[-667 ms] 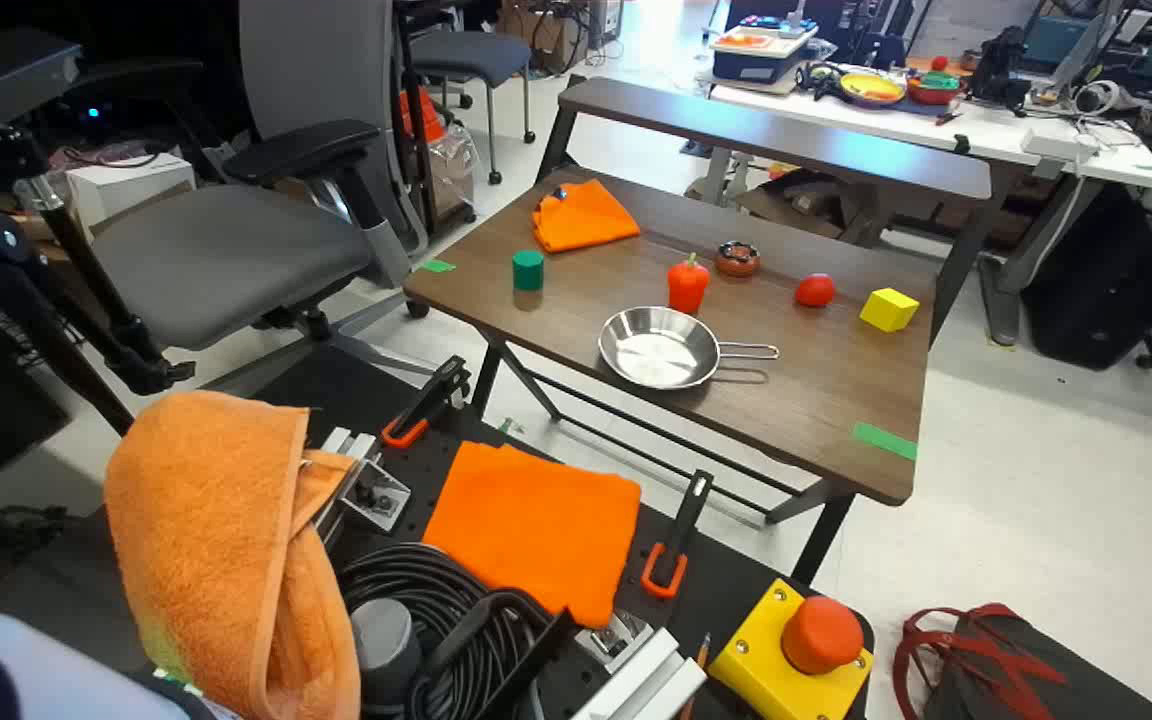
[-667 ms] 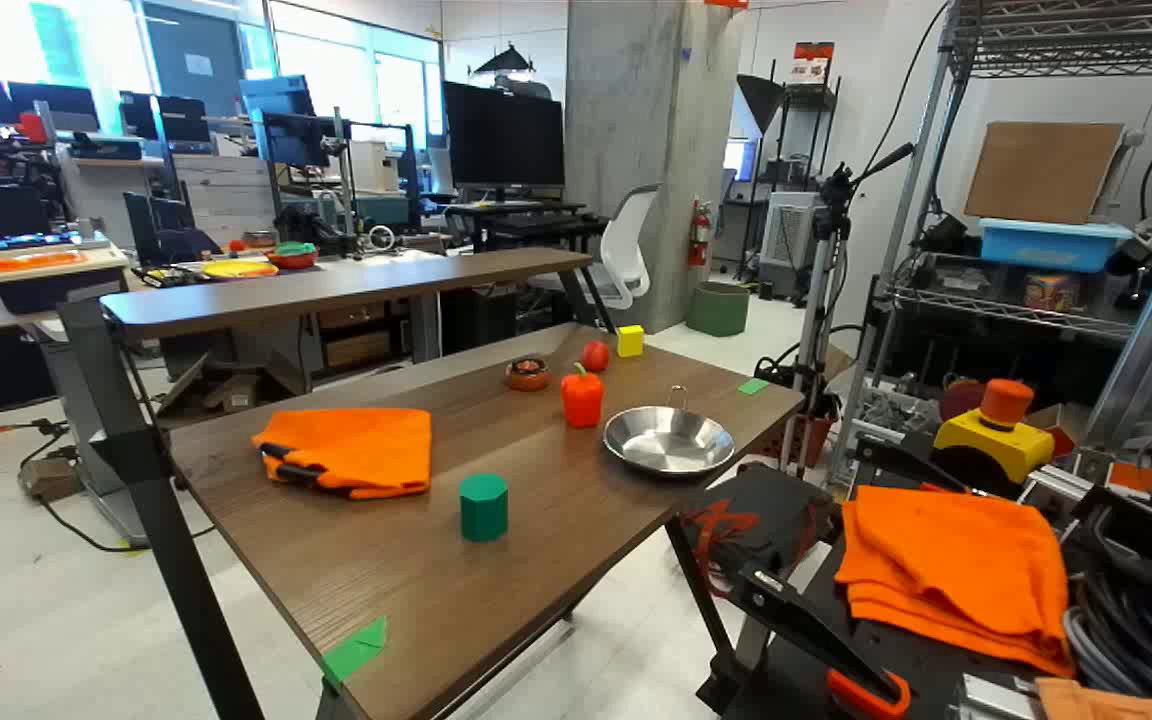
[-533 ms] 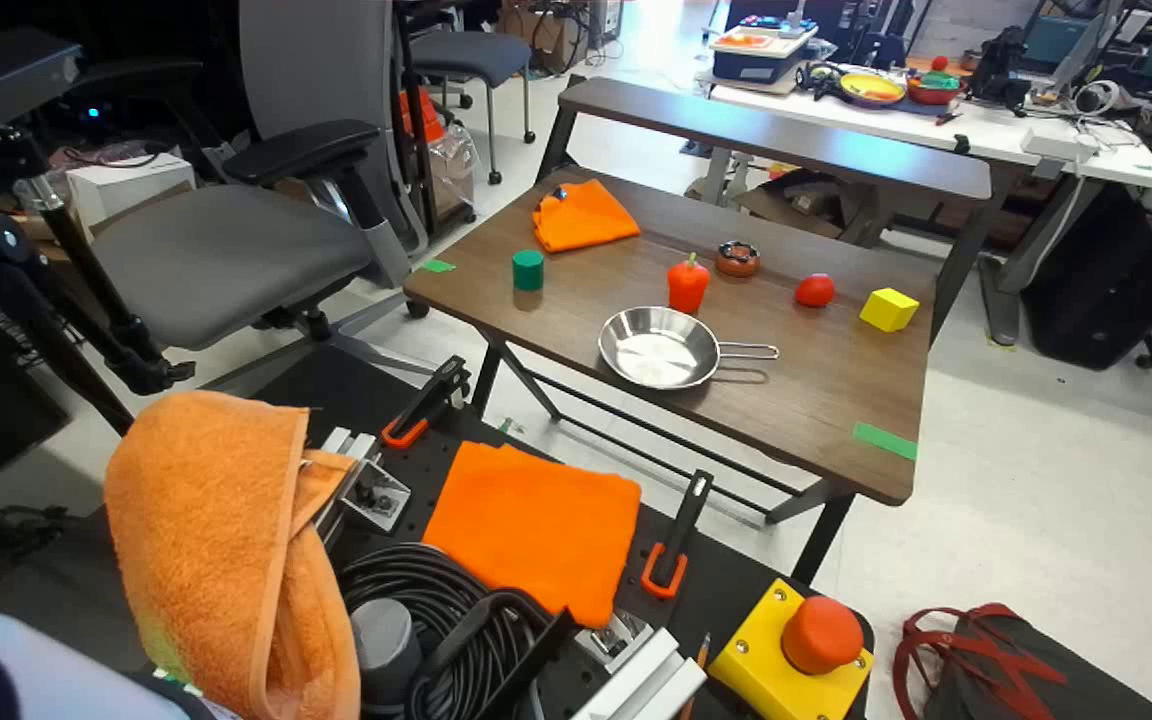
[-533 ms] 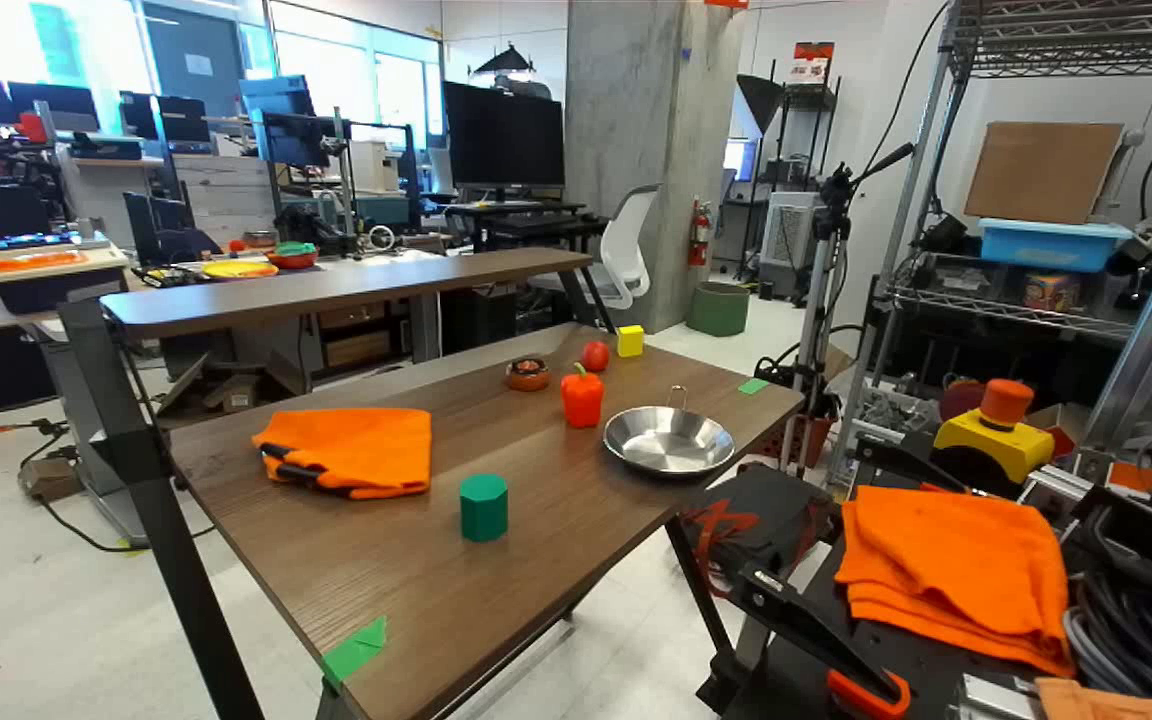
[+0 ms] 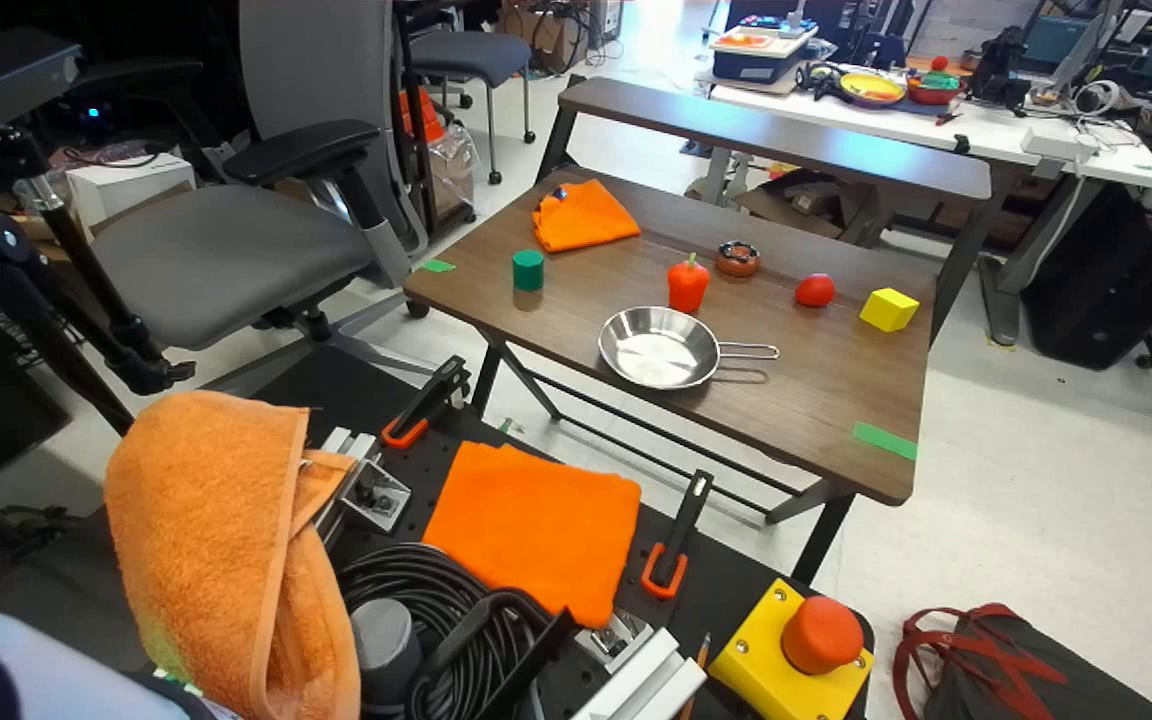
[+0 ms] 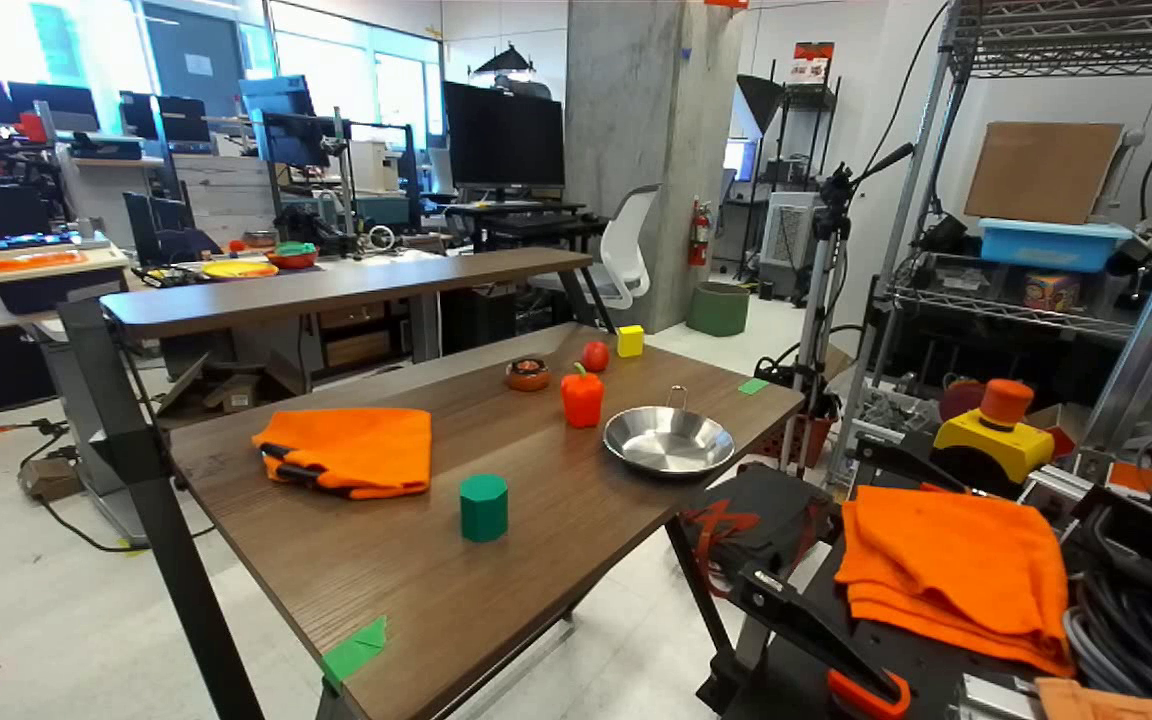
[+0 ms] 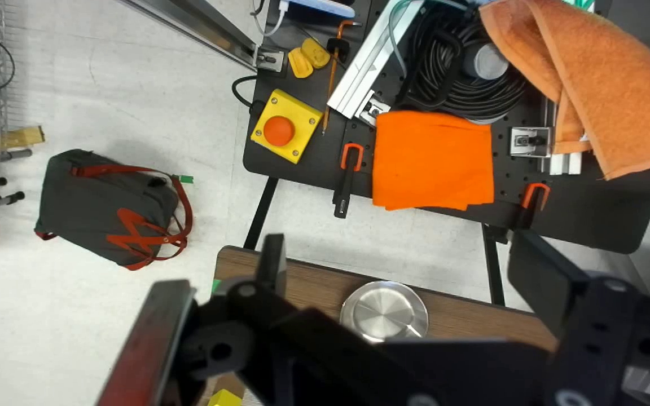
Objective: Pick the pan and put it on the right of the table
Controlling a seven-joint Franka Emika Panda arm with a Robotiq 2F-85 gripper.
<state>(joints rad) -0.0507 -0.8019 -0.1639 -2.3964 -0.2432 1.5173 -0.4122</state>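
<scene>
The small shiny silver pan (image 5: 660,350) sits upright on the dark brown table (image 5: 816,400), near its long edge, and also shows on the table (image 6: 556,520) as the pan (image 6: 669,442). Its thin wire handle (image 5: 751,351) points toward the yellow-cube end. In the wrist view the pan (image 7: 384,307) lies below and between the finger lines; its handle is hidden behind the gripper body. My gripper (image 7: 396,248) is open with widely spread fingers and nothing between them, high above the table and apart from the pan. It shows in neither exterior view.
A red pepper (image 5: 687,287) stands close beside the pan. A green block (image 5: 528,270), a brown ring-shaped bowl (image 5: 737,259), a red ball-like item (image 5: 815,291), a yellow cube (image 5: 889,310) and an orange cloth (image 5: 586,216) lie on the table. A raised shelf (image 5: 776,135) runs along one side.
</scene>
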